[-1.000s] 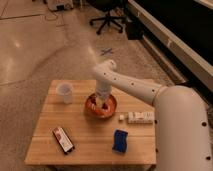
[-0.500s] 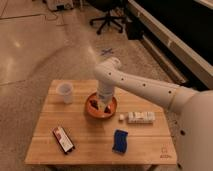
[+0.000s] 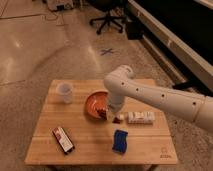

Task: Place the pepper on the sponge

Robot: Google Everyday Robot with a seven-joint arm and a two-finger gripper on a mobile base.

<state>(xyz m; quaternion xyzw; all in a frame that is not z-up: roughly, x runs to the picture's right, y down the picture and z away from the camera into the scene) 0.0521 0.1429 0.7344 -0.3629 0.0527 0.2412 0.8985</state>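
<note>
the pepper (image 3: 103, 114) sat pinched in the closed gripper (image 3: 106, 112) near the frame's centre, over the lower-right rim of the orange bowl (image 3: 91, 102). it had shifted there from the bowl's middle, nearer the sponge (image 3: 120, 140) below. the white bottle (image 3: 141, 117) stayed put at right.

A light wooden surface (image 3: 147, 145) is standing on a pale speckled floor (image 3: 30, 70) that is catching soft glare to the surface's left. Beyond its far edge a blue cross mark (image 3: 106, 51) is lying on the floor, with a black wheeled office chair (image 3: 107, 20) standing farther back. A long dark structure (image 3: 172, 32) is running along the room right of the surface.
</note>
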